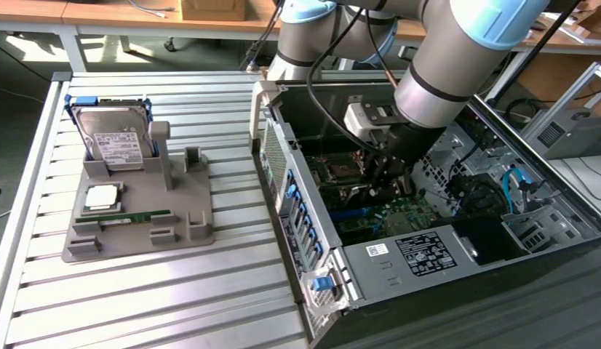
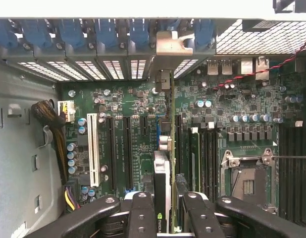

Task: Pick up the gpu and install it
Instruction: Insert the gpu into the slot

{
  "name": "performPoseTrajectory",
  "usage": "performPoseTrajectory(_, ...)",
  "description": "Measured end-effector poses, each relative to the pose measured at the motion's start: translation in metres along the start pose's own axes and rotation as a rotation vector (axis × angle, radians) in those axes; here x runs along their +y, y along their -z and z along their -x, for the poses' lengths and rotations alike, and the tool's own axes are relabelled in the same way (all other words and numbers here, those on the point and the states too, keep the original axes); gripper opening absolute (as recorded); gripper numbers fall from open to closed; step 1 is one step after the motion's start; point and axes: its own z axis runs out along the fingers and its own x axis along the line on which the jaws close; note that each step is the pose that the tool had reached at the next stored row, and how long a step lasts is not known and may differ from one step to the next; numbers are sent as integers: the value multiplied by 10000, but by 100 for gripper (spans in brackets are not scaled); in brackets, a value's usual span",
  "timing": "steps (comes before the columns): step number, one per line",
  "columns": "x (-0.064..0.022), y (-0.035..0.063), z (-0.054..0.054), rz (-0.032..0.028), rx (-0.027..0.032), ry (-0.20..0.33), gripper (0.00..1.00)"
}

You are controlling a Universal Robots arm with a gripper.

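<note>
1. Your gripper (image 2: 165, 210) is clamped on the gpu (image 2: 163, 178), card edge-on between the fingers (image 2: 141, 213).
2. Gpu sits inside the open case (image 1: 378, 262), above the motherboard (image 2: 123, 109), its bracket (image 2: 170, 44) up at the rear slot row.
3. In the exterior view the arm (image 1: 446, 65) reaches down into the case.
4. Case lies on a slatted metal table (image 1: 164, 298).
5. To the exterior view's left, a grey tray (image 1: 135, 243) holds a hard drive (image 1: 111, 134) and memory stick (image 1: 126, 217).
6. Wooden desks (image 1: 116, 14) stand behind.
</note>
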Motion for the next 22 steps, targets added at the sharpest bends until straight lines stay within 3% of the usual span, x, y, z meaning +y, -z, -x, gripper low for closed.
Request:
performPoseTrajectory(8, 80, -26, -7, 0, 8, -1, 27)
performPoseTrajectory(18, 83, -36, 23, -1, 8, 0, 27)
performPoseTrajectory(22, 85, -40, 82, -1, 10, -1, 27)
